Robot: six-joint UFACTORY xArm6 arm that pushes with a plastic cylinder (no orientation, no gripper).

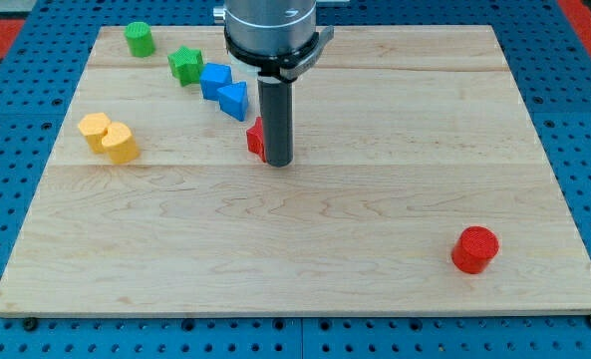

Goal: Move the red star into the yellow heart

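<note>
Nearest the view's bottom, a red cylinder (474, 249) sits alone on the worktop (305, 249), well clear of the job. Mid-board, my tip (278, 163) rests against the right side of the red star (256, 139), which is mostly hidden behind the rod. There are no jaws on this arm, only the rod. The yellow heart (120, 143) lies to the view's left beside a second yellow block (95, 129) (shape unclear). A steady leftward push through the star's middle looks right; off-centre contact would likely spin it away. Beyond are a blue triangle (234, 100), blue block (214, 79), green star (185, 65) and green cylinder (140, 39).
</note>
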